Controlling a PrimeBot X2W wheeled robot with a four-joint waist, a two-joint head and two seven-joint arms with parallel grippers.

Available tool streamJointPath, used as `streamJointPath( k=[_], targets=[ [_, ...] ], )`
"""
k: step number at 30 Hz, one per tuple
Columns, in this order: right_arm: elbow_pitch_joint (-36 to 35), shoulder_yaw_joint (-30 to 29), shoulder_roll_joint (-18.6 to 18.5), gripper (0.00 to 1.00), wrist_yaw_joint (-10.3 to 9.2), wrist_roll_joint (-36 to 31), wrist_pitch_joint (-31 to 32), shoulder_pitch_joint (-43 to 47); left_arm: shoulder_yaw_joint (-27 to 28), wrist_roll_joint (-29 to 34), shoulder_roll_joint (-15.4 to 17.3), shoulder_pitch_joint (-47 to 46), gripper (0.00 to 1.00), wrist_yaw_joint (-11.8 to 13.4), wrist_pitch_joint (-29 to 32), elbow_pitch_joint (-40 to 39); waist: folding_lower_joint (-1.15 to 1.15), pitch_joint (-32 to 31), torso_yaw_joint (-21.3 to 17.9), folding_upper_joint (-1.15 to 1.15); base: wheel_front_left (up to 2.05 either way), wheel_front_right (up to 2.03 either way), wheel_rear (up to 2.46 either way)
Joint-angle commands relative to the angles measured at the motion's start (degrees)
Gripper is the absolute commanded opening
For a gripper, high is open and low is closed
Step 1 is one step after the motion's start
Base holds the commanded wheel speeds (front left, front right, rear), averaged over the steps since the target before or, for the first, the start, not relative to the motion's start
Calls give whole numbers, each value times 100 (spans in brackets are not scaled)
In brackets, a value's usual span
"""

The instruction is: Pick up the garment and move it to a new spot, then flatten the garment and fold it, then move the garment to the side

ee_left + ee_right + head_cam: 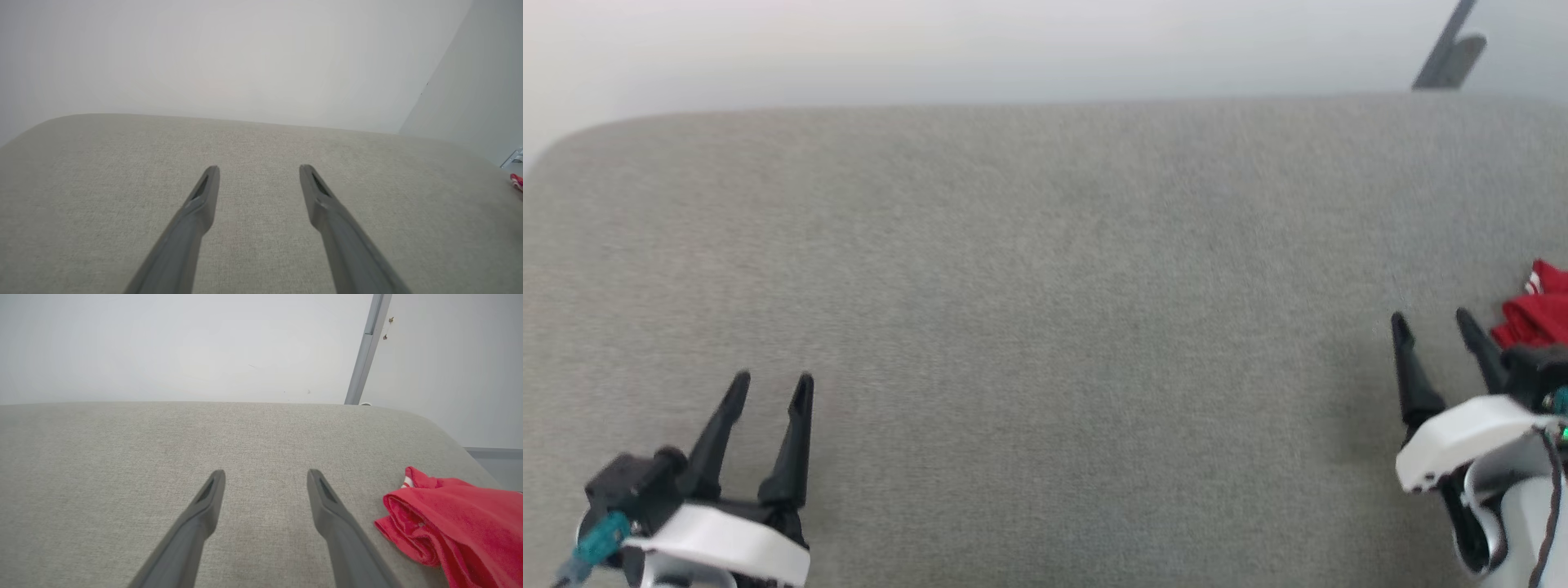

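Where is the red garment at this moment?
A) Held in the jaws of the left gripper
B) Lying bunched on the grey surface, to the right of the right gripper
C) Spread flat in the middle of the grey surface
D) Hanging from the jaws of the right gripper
B: the garment lies bunched on the grey surface beside the right gripper, whose jaws stand open and hold nothing.

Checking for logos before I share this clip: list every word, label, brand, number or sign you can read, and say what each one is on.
No text can be read anywhere.
The garment lies bunched up, and the folds facing the cameras show no lettering.
The grey fabric surface and the pale wall carry no print or sign.
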Motion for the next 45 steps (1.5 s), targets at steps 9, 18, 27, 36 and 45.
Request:
streamJointPath(
  k=[9, 18, 27, 36, 45],
  targets=[
    [-357, 334, 95, 100, -3, 575, -519, 696, 240, 112, -217, 615, 100, 15, -28, -18, 0, -708, 385, 0, 0, 0, 0],
    [-1252, -25, 255, 100, -3, 521, -587, 1506, 332, 306, -388, 909, 100, 15, -28, -174, 0, -912, 505, 0, 0, 0, 0],
    [-2131, -372, 567, 100, -3, 353, -441, 2209, 446, 382, -432, 1137, 100, 15, -28, -312, 0, -943, 517, 0, 0, 0, 0],
    [-2627, -573, 813, 100, -3, 309, -280, 2526, 538, 451, -494, 1352, 100, 15, -28, -410, 0, -923, 494, 0, 0, 0, 0],
    [-2693, -562, 869, 100, -3, 294, -221, 2513, 540, 477, -501, 1328, 100, 15, -28, -447, 0, -917, 516, 0, 0, 0, 0]
  ],
)
